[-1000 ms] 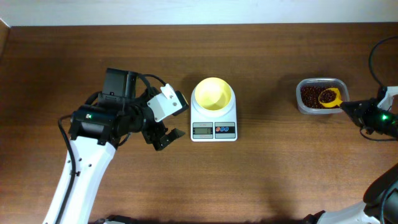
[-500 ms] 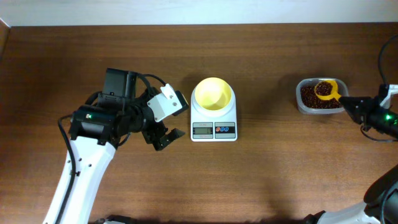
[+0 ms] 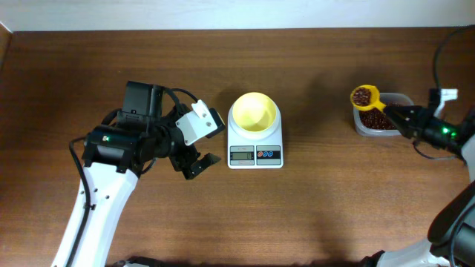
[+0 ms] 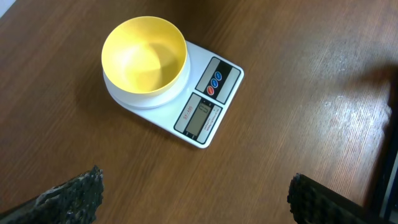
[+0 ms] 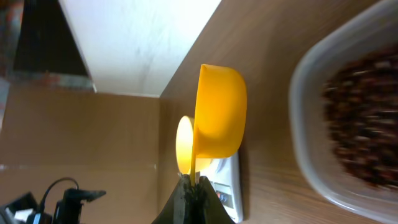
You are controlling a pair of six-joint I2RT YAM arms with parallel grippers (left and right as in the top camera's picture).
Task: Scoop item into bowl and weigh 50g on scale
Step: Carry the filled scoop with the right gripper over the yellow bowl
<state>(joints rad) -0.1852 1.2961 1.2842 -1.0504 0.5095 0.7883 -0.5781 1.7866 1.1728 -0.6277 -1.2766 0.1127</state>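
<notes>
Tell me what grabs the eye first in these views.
The yellow scoop, loaded with beans, held by the right gripper over the clear tub's left rim at far right. Next, the pale yellow bowl sitting empty on the white scale mid-table, the left gripper open to its left.

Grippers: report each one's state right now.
Left gripper: open, empty.
Right gripper: shut on the scoop, which carries beans.
</notes>
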